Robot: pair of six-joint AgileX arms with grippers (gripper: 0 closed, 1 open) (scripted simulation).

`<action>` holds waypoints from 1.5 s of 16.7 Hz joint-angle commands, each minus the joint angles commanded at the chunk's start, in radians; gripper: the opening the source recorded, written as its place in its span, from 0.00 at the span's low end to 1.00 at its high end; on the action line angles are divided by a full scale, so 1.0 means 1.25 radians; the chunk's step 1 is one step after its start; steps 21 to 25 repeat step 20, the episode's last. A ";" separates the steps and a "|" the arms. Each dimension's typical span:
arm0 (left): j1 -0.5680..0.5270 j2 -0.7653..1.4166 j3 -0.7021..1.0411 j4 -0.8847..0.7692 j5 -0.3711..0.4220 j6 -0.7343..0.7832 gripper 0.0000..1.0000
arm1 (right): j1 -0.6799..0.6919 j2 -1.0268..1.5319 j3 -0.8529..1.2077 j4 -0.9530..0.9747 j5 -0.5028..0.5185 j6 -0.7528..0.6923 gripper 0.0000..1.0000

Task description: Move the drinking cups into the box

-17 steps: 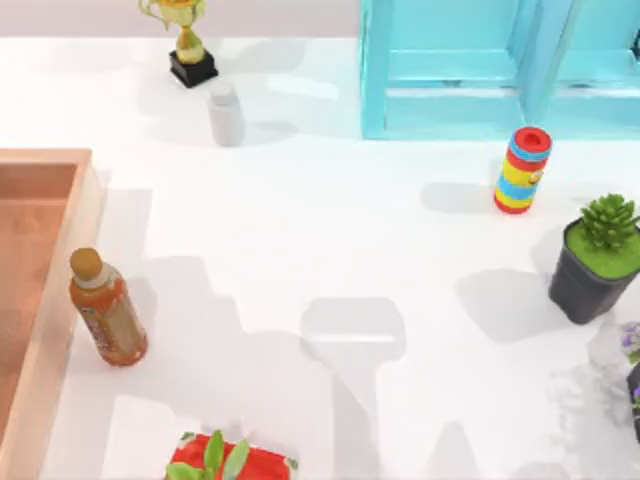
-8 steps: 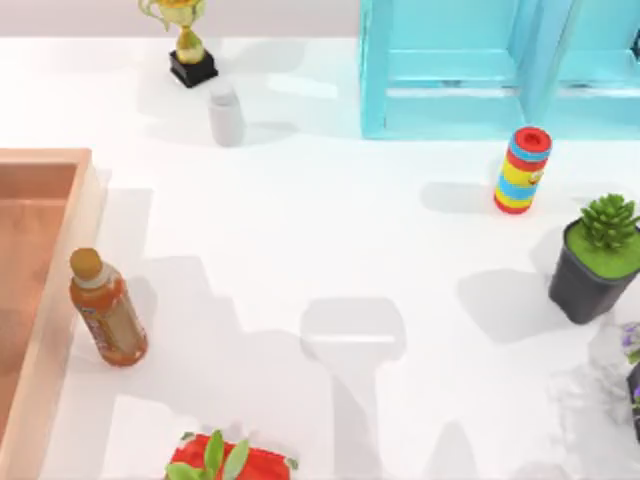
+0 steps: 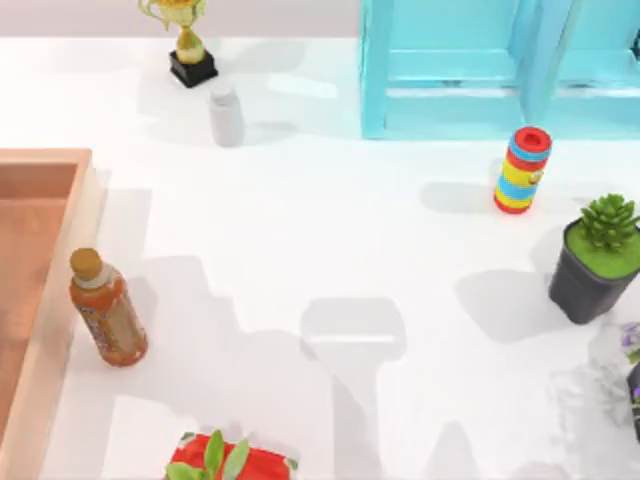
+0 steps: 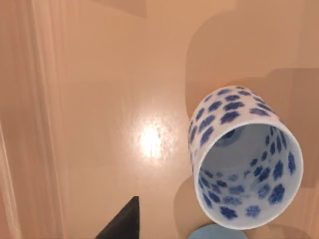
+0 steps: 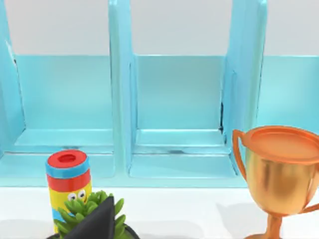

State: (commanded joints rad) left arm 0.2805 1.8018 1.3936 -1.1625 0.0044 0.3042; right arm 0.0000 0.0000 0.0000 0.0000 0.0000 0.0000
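Left wrist view looks straight down into the box [image 4: 99,74], whose orange-brown wooden floor carries the white cup with blue flowers [image 4: 246,167]. That cup stands upright on the box floor, mouth open toward the camera. Just beside it, at the picture's edge, a curved sliver of pale blue [image 4: 217,232] peeks in; whether it is the blue cup cannot be told. A light raised rim of the box runs along one side of the floor, well apart from the flowered cup. One dark fingertip of the left hand [image 4: 122,221] juts into the picture above the box floor, away from the cup and touching nothing; whether that hand is spread or closed cannot be told.

From the top view, the box [image 3: 70,290] sits at the left edge of the white bench [image 3: 330,250]. A brown tea bottle [image 3: 105,310] stands just beside the box's right rim. Farther from the box are a grey-white bottle [image 3: 226,114], a trophy [image 3: 186,40], a turquoise cabinet [image 3: 480,70], a striped cylinder [image 3: 523,170] and a potted succulent [image 3: 598,258].

In the right wrist view, a dark fingertip of the right hand [image 5: 97,221] points toward the cabinet; its grip cannot be told either.
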 joint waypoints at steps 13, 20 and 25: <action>-0.001 0.011 0.141 -0.136 0.003 0.000 1.00 | 0.000 0.000 0.000 0.000 0.000 0.000 1.00; -0.005 0.010 0.331 -0.321 0.000 -0.004 1.00 | 0.000 0.000 0.000 0.000 0.000 0.000 1.00; -0.005 0.010 0.331 -0.321 0.000 -0.004 1.00 | 0.000 0.000 0.000 0.000 0.000 0.000 1.00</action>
